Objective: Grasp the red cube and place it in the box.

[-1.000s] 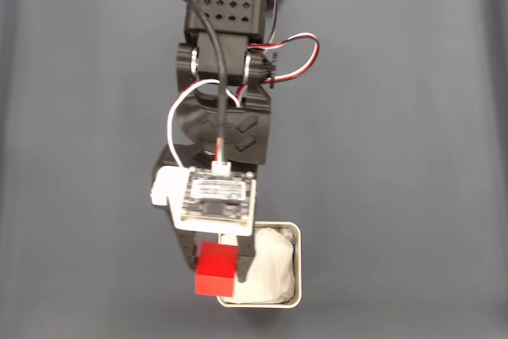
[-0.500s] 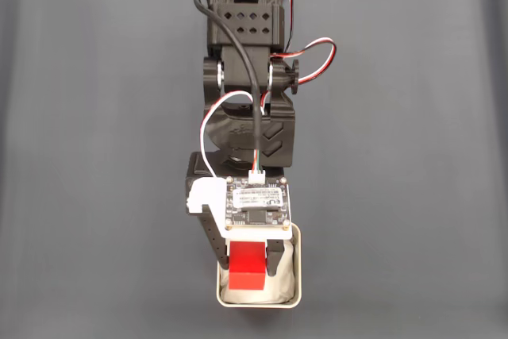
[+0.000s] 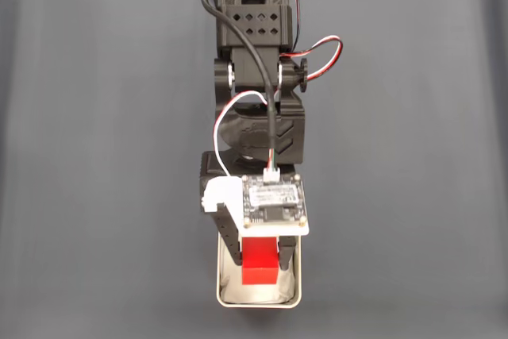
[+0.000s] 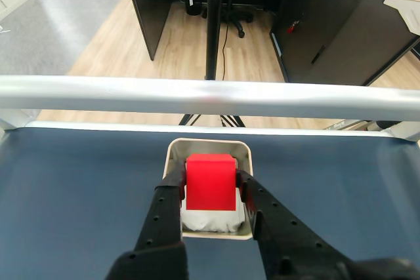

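Here the tool (image 4: 210, 185) grips the red cube (image 4: 210, 181) between its two black fingers (image 4: 167, 204), one pressed on each side face. In the wrist view the cube hangs over the middle of the white box (image 4: 173, 151), above its white soft lining (image 4: 207, 220). In the fixed view the red cube (image 3: 259, 262) sits inside the outline of the box (image 3: 259, 302), which rests on the dark tabletop (image 3: 95, 196) below the arm (image 3: 258, 77).
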Available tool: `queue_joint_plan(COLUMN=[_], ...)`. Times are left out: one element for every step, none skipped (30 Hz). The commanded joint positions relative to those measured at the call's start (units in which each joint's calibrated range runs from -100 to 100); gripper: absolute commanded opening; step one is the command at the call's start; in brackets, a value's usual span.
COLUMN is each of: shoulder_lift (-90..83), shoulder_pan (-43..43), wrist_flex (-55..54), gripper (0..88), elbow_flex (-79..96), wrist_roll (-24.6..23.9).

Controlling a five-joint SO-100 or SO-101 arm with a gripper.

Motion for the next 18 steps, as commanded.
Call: queue_joint_plan(shoulder_lift=[-5.50,-5.68,-5.68,-5.76,-5.85,-5.94,-6.02,-6.02,-6.11,-6.11,-6.11,-6.11,-6.20,-6.20,-6.20,-6.28,-6.28,-6.28], shoulder_pan=[-0.53,-0.53,-0.53,-0.53,-0.53,-0.53,-0.53,-0.53,-0.53,-0.53,-0.53,-0.60,-0.60,-0.60,-0.60,-0.60,-0.60,-0.60], wrist_flex=[-1.89,-1.89,-1.89,-1.89,-1.89,-1.89,-1.89,-1.89,-1.89,-1.89,-1.89,-1.89,-1.89,-1.89,-1.89,-1.89,-1.89,-1.89], gripper=[5.9,5.9,5.9,5.9,5.9,5.9,5.9,5.9,5.9,5.9,5.9,5.9,5.9,5.9,5.9,5.9,5.9,5.9], elbow_flex=[-0.12,-0.12,-0.12,-0.12,-0.12,-0.12,-0.12,-0.03,-0.03,-0.03,-0.03,-0.03,-0.03,-0.03,-0.03,-0.03,-0.03,-0.03], wrist_roll=[0.24,0.24,0.24,0.24,0.24,0.24,0.24,0.24,0.29,0.29,0.29,0.29,0.29,0.34,0.34,0.34,0.34,0.34])
